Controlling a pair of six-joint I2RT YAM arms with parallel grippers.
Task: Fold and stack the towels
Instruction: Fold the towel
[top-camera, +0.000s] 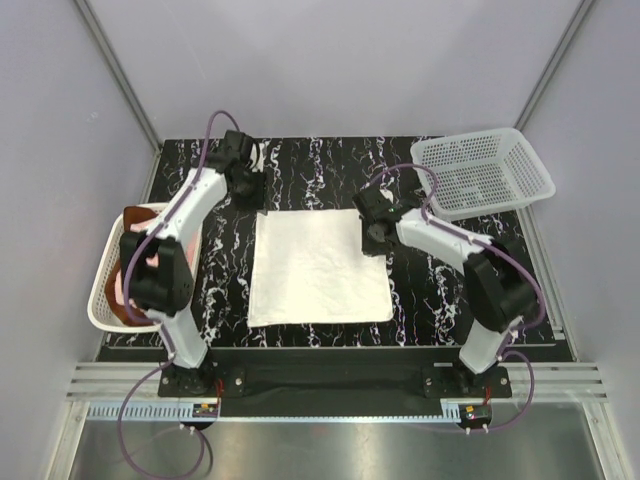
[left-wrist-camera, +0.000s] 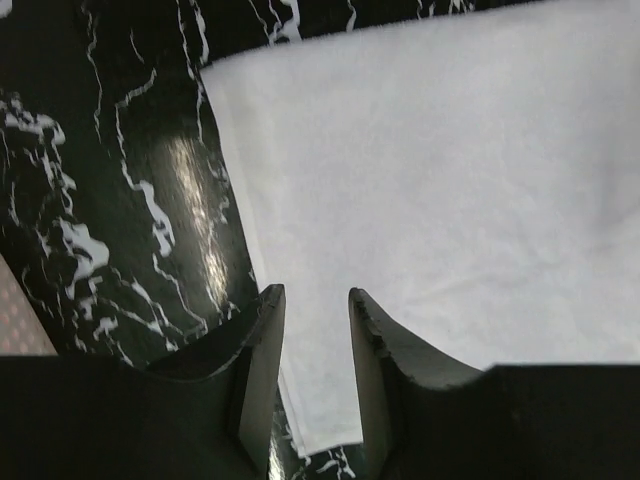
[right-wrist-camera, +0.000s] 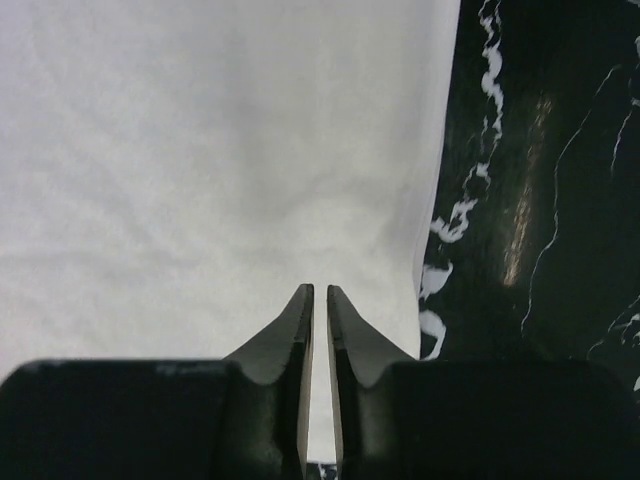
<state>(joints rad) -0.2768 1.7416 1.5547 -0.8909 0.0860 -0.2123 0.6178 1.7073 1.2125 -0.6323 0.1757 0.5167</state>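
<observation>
Partly hidden behind left arm (top-camera: 188, 212): rust-brown towel (top-camera: 128, 215) in basket (top-camera: 100, 305).

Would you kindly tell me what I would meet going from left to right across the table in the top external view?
left basket → white towel → right basket

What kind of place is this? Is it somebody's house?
Probably a robot lab booth, not a house: plain grey walls, metal frame rails, a left arm and right arm bolted by a black marbled table, and a white towel laid flat.
</observation>
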